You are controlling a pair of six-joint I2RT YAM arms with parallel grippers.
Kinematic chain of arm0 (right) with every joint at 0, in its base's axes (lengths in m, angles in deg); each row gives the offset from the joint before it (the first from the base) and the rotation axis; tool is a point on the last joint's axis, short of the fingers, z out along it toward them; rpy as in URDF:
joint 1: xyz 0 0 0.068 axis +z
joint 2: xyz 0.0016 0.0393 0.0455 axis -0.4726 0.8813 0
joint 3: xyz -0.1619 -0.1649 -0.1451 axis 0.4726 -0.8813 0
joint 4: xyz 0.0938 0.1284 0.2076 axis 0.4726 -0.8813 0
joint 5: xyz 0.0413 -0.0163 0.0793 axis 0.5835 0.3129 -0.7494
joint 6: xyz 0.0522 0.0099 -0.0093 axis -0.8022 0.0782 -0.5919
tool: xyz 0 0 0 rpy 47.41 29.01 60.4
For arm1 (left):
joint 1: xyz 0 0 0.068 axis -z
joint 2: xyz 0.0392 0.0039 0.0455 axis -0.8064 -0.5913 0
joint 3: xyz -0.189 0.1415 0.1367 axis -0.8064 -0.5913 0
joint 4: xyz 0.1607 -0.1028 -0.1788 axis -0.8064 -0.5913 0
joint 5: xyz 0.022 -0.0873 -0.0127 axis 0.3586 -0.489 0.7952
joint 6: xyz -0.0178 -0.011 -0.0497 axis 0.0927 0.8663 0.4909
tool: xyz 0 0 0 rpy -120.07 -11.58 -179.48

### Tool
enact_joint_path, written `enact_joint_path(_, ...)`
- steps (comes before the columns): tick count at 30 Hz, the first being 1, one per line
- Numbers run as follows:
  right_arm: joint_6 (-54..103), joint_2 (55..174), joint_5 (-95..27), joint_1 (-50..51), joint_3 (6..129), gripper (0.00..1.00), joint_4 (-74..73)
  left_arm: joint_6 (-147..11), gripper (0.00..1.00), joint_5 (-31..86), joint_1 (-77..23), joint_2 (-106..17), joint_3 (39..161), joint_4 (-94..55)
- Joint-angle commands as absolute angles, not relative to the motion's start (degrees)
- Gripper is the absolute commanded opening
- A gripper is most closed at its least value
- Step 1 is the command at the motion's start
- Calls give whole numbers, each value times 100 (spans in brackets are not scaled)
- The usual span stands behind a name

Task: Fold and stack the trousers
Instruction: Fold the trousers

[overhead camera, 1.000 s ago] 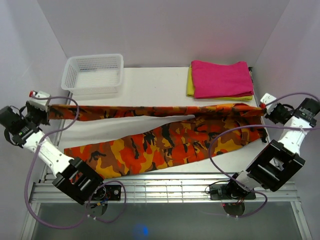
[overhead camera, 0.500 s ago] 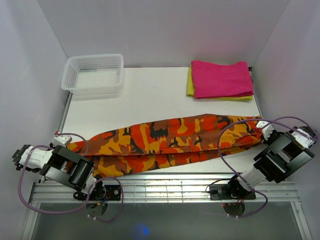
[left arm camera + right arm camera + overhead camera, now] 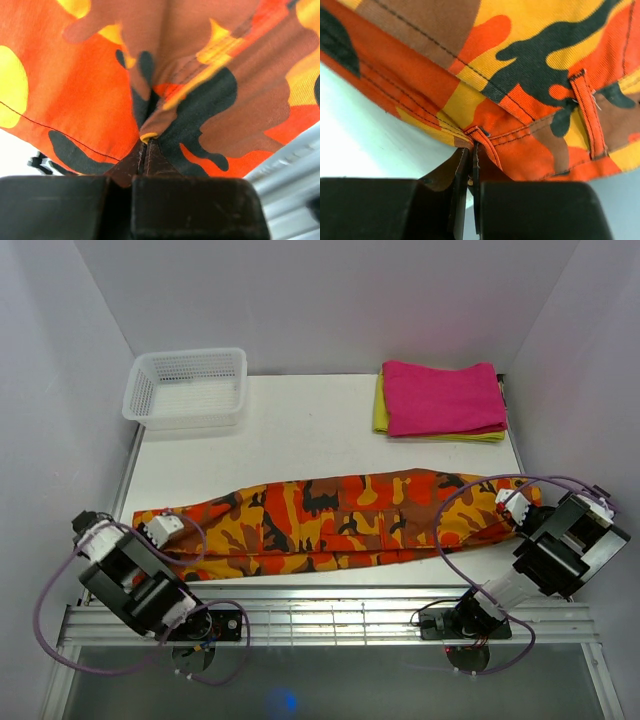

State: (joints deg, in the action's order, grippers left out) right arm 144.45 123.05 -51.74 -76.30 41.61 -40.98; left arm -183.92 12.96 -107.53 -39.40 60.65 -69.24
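Observation:
The camouflage trousers [image 3: 340, 523] lie flat on the white table [image 3: 300, 430] near its front edge. They are folded lengthwise, one leg on the other, in a long band from left to right. My left gripper [image 3: 160, 528] is at the leg-end on the left, low on the table, shut on the hem [image 3: 145, 136]. My right gripper [image 3: 512, 502] is at the waist end on the right, shut on the waistband edge [image 3: 479, 134] next to a belt loop [image 3: 587, 117]. In both wrist views the cloth fills most of the frame.
A white mesh basket [image 3: 186, 386] stands at the back left. A folded magenta-pink cloth [image 3: 445, 397] lies on a folded yellow cloth [image 3: 381, 412] at the back right. A metal rail [image 3: 330, 602] runs along the table's front edge, just below the trousers.
Both grippers have come from the back toward the front edge and down, carrying the far leg over the near one. The trousers now lie as one flat folded band.

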Motion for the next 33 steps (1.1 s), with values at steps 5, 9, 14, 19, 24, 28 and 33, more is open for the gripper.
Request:
enact_joint_path(5,14093,12721,-4639,-7382,4866,8,-4386,-15350,0,1585,-9849,-7265,8797,-5795)
enact_joint_path(9,14049,12642,-4753,-7355,5016,8,-4738,-15181,0,750,-9822,-7666,10267,-6963)
enact_joint_path(14,13856,12580,-5235,-7338,5350,8,-5265,-15269,0,-113,-9778,-7165,11049,-7176)
enact_joint_path(19,13444,13001,-5606,-7312,6316,8,-5836,-14892,0,-597,-9726,-7146,12323,-7361)
enact_joint_path(24,13179,13195,-5826,-7355,6871,8,-6092,-15092,0,-650,-9769,-7095,13029,-7800)
enact_joint_path(28,13328,13143,-5791,-7364,6748,8,-6066,-15794,0,-765,-10111,-6410,11839,-7836)
enact_joint_path(33,13434,13081,-5501,-7382,6221,8,-5679,-17218,0,-555,-10813,-5566,9868,-7800)
